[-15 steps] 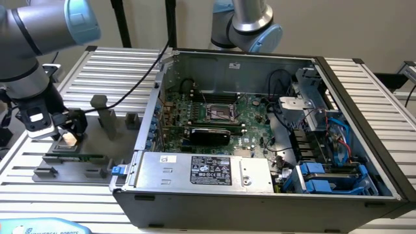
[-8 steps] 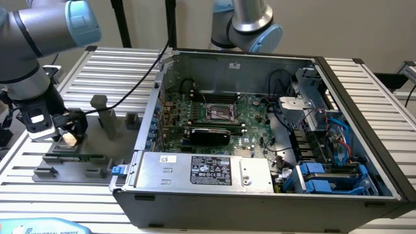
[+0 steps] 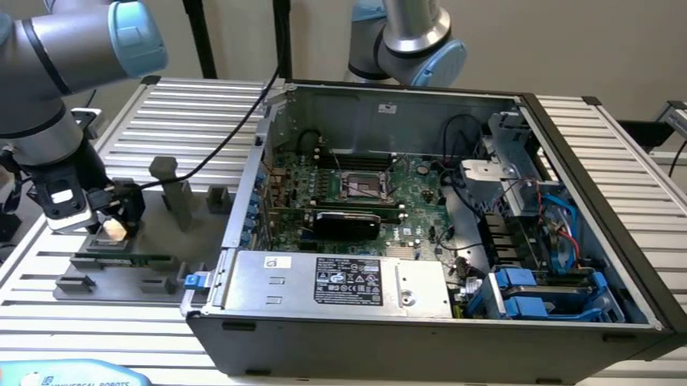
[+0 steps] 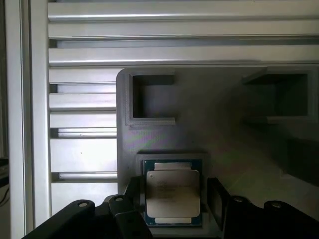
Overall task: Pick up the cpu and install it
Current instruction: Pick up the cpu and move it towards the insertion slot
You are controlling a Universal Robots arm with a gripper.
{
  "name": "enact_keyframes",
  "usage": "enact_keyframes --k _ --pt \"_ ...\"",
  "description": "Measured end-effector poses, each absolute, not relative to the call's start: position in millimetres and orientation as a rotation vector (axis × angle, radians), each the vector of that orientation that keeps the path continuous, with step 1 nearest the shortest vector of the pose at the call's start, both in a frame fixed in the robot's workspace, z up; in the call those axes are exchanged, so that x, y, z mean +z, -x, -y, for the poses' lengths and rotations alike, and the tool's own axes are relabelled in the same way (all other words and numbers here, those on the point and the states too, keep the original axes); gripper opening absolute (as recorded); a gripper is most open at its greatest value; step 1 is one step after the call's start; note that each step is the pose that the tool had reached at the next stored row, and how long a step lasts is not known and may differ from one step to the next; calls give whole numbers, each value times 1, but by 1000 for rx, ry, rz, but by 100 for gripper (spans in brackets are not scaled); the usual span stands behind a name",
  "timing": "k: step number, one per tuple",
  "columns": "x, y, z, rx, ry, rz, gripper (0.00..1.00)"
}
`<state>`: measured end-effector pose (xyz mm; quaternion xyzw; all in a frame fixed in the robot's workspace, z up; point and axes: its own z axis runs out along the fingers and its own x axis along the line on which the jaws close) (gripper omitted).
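In the exterior view I see the gripper (image 3: 111,227) down over the grey fixture plate (image 3: 161,269) on the slatted table (image 3: 193,104), at the exterior view's left of the open computer case (image 3: 429,310), with the pale cpu (image 3: 111,232) at its tips. In the wrist view the cpu (image 4: 172,194) lies flat in its square seat on the plate. The black fingers (image 4: 215,196) stand released on either side of it, a sliver of grey showing beside the chip.

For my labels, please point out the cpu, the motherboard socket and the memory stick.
cpu (image 4: 173,191): wrist view, middle of metal top.
motherboard socket (image 3: 362,186): exterior view, its centre.
memory stick (image 3: 124,260): exterior view, middle of board.
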<state>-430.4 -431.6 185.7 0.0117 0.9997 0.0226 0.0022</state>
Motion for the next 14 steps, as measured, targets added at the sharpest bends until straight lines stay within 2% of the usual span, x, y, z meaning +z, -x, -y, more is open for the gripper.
enact_keyframes --k 14 --pt "186 431 431 52 -14 -3137 65"
